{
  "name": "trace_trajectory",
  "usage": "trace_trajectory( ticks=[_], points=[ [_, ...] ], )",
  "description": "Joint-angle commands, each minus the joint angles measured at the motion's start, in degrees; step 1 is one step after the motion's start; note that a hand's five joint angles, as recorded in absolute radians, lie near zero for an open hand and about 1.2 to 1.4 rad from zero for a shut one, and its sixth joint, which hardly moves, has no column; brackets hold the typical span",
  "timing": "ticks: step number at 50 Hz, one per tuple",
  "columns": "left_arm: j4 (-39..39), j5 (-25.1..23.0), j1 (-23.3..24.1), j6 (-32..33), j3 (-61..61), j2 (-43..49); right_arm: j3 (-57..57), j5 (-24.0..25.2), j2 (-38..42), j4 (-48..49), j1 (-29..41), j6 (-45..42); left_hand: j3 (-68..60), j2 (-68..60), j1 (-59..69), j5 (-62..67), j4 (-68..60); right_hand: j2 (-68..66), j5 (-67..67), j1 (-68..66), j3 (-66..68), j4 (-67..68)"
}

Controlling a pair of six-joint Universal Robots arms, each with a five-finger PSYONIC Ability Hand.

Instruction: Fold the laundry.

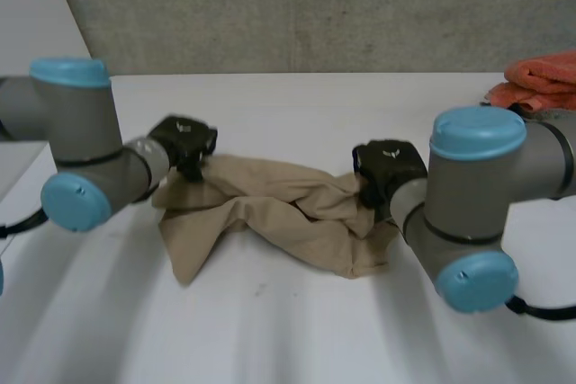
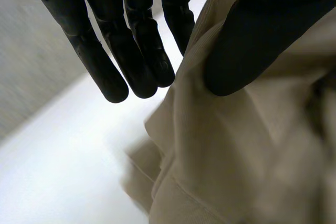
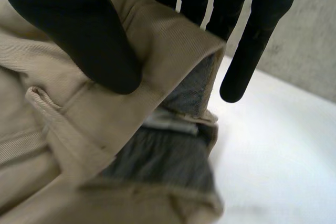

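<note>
The crumpled beige garment (image 1: 270, 204) lies on the worktop (image 1: 288, 330), its left end pinched by the left hand (image 1: 184, 143), its right end by the right hand (image 1: 389, 168), so drawing apart evenly should flatten it.

Stretching white across foreground and out to both sides: tabletop (image 1: 288, 330). Lying bunched in soft folds at its far right corner, near back edge: orange cloth (image 1: 542, 80), running out of head view at right side. Standing just behind tabletop's back edge: grey concrete wall (image 1: 315, 6), looking mottled and rough. Showing in right wrist view: wall (image 3: 310, 40) meeting tabletop (image 3: 283, 150). Appearing blurred in left wrist view: wall (image 2: 31, 61) bordering tabletop (image 2: 58, 171).
</note>
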State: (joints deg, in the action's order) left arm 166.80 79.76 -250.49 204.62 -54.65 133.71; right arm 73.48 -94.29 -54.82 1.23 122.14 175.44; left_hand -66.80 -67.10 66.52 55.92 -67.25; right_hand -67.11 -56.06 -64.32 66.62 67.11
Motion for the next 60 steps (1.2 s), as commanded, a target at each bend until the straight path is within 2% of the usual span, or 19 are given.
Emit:
trace_trajectory(
  ticks=[1,6,10,14,17,25,29,36,41,45,50,51,52,53,55,56,57,60],
  points=[
    [-0.42,0.75,0.53,-0.01,18.15,0.67,-16.24,0.07,5.07,2.72,-1.81,-3.88,-13.2,-12.9,13.48,14.08,-12.75,-12.89,-13.94,-15.68,13.38,12.89],
    [1.77,-0.39,0.35,-0.8,33.26,1.46,-29.95,-0.37,7.18,11.32,-2.52,-6.86,-13.2,-12.9,13.48,14.08,-12.75,-12.89,-13.94,-15.68,13.38,12.89],
    [9.66,0.48,0.26,-5.0,45.47,1.29,-40.14,-2.38,8.5,27.1,-2.69,-9.41,-13.2,-12.9,13.48,14.08,-12.75,-12.89,-13.94,-15.68,13.38,12.89],
    [15.91,4.08,0.09,-10.62,50.15,-0.03,-44.11,-4.23,8.59,38.98,-3.39,-11.87,-13.2,-12.9,13.48,14.08,-12.75,-12.89,-13.94,-15.68,13.38,12.89],
    [17.16,5.23,-0.09,-12.66,50.6,-0.91,-45.44,-3.8,8.68,41.04,-3.57,-12.76,-13.2,-12.9,13.48,14.08,-12.75,-12.89,-13.94,-15.68,13.38,12.89],
    [15.14,4.09,-0.09,-14.07,43.06,-4.51,-45.09,-0.81,8.07,34.2,-3.92,-12.58,-13.2,-12.9,13.48,14.08,-12.75,-12.89,-13.94,-15.68,13.38,12.89],
    [11.63,3.04,0.44,-14.77,32.44,-7.5,-40.88,-0.46,6.84,26.47,-4.1,-12.67,-13.2,-12.9,13.48,14.08,-12.75,-12.89,-13.94,-15.68,13.38,12.89],
    [7.58,-1.27,0.53,-13.81,6.07,-13.04,-26.39,2.97,3.85,11.18,-5.33,-13.46,-13.2,-12.9,13.48,14.08,-12.75,-12.89,-13.94,-15.68,13.38,12.89],
    [7.14,-2.94,0.53,-7.5,-11.14,-14.44,-14.18,7.97,3.41,3.71,-6.82,-15.47,-13.2,-12.9,13.48,14.08,-12.75,-12.89,-13.94,-15.68,13.38,12.89],
    [7.14,-2.94,0.88,-1.96,-18.98,-13.83,-7.67,10.61,3.84,0.71,-7.79,-18.11,-13.2,-12.9,13.48,14.08,-12.75,-12.89,-13.94,-15.68,13.38,12.89],
    [7.05,-2.33,1.49,2.71,-22.34,-11.73,-4.57,11.59,5.16,-2.37,-8.23,-21.37,-13.2,-12.9,13.48,14.08,-12.75,-12.89,-13.94,-15.68,13.38,12.89],
    [6.97,-2.33,1.58,3.15,-22.35,-11.37,-4.49,11.5,5.34,-2.81,-8.32,-21.72,-13.2,-12.9,13.48,14.08,-12.75,-10.54,-11.59,-13.33,11.03,10.53],
    [6.88,-2.24,1.58,3.68,-22.35,-11.02,-4.57,11.41,5.6,-3.94,-8.32,-21.9,-7.56,-7.26,7.84,8.43,-7.1,6.47,5.42,3.68,-5.98,-6.48],
    [6.35,-2.24,1.76,4.03,-22.35,-10.58,-4.57,11.32,5.69,-4.56,-8.4,-21.81,8.15,8.45,-7.87,-7.28,8.61,19.3,18.25,16.51,-18.81,-19.3],
    [5.39,-2.15,1.93,4.21,-22.35,-10.4,-4.4,11.06,5.52,-5.88,-8.41,-21.55,21.87,22.17,-21.59,-20.99,22.32,39.87,38.82,37.07,-39.37,-39.87],
    [4.25,-2.06,1.93,4.3,-22.43,-10.58,-4.14,10.54,5.25,-7.02,-8.41,-21.11,34.43,34.72,-34.15,-33.55,34.88,41.95,40.9,39.16,-41.45,-41.95],
    [3.63,-2.06,1.93,4.39,-22.43,-10.84,-4.05,10.27,4.99,-7.64,-8.41,-20.76,39.55,39.84,-39.27,-38.67,40.0,42.97,41.92,40.18,-42.47,-42.97],
    [1.96,-1.89,1.59,4.04,-23.05,-12.33,-2.73,10.09,3.33,-8.96,-8.49,-19.1,43.13,43.43,-42.85,-42.25,43.58,52.51,51.46,49.72,-52.02,-52.52]
  ],
)
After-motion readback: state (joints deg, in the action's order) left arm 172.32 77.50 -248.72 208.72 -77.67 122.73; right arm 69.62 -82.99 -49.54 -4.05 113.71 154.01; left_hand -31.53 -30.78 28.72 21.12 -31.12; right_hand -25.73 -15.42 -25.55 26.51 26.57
